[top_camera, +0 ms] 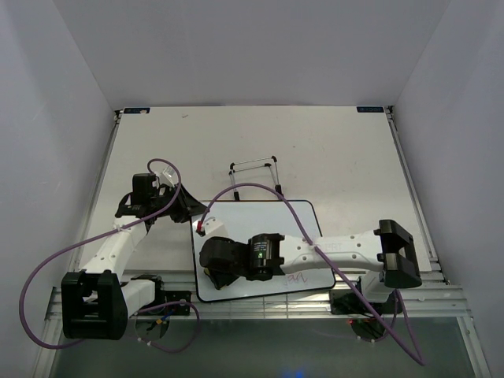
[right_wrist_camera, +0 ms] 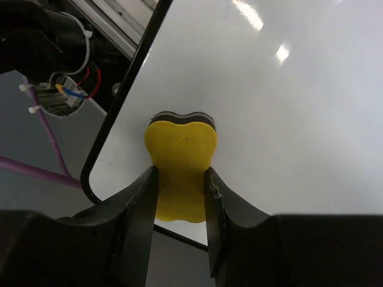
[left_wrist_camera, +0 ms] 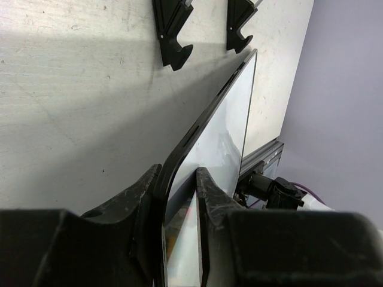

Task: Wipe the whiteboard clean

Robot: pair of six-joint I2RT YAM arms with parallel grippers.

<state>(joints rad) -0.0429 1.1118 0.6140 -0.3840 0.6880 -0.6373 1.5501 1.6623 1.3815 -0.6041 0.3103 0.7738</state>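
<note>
I see the whiteboard (top_camera: 252, 220) held up off the counter (top_camera: 346, 157), tilted, toward the near edge and in front of both arm bases, its long sides running left to right. My left end effector (left_wrist_camera: 178, 185) is clamped on the whiteboard's left edge, up by its far-left corner. In the left wrist view the black rim runs straight between the two fingers (left_wrist_camera: 140, 197), one against each face, and the board stretches away edge-on. The held edge is lifted off the counter. My right arm reaches across the whiteboard from its right side, and my right end effector (right_wrist_camera: 181, 179) is closed tight on a yellow eraser (right_wrist_camera: 179, 149), gripping it by its narrow waist. The eraser's dark pad rests against the white surface just inside the whiteboard's near-left corner, close to the rounded black rim. A short red scribble (top_camera: 296, 277) shows along the whiteboard's near edge, right of its middle, partly under the right arm. The surface I can see around the eraser is plain white with glare spots. A thin wire stand (top_camera: 256, 167) sits just beyond the whiteboard's far edge, apart from it. In the left wrist view, two black hooked pieces (left_wrist_camera: 173, 33) lie on the counter past the whiteboard's far end.
</note>
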